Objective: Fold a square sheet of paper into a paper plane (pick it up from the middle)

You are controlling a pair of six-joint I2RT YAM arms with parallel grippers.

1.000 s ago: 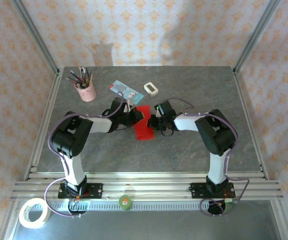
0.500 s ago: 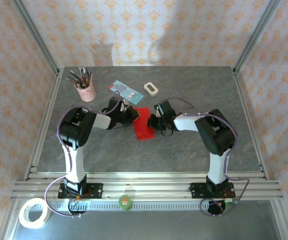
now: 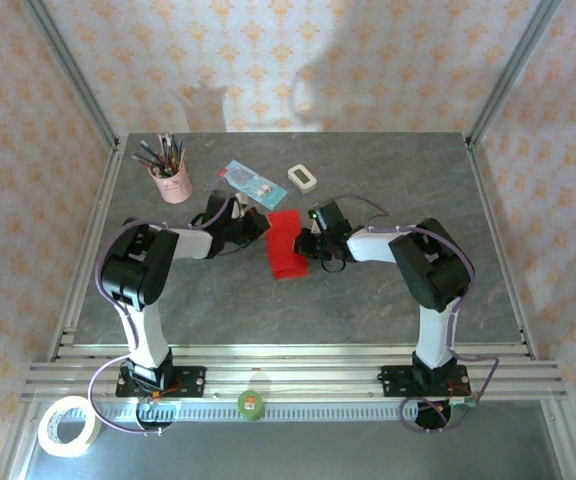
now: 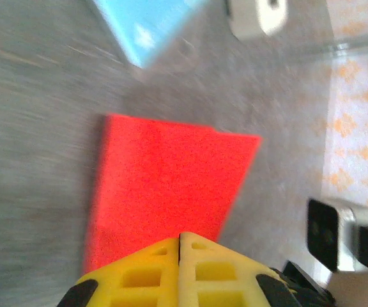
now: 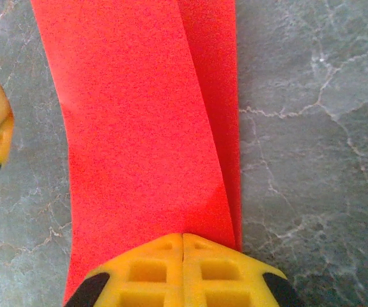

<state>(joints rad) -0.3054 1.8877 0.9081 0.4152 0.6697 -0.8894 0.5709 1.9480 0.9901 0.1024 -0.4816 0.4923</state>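
the red paper lies flat on the tabletop between the two arms. it is folded into a long strip, and the right wrist view shows a narrow flap along one side. the left claw is shut tight, its yellow tips together just over the near edge of the strip. the right claw is shut too, tips together on the paper's edge. it looks like it is pressing down, not pinching.

the paper is very light and thin. it bends easily and would likely slide on the smooth tabletop if pushed. it can crumple or tear. i think it is best to hold one side down and gently lift the flap by its free edge, near the middle.
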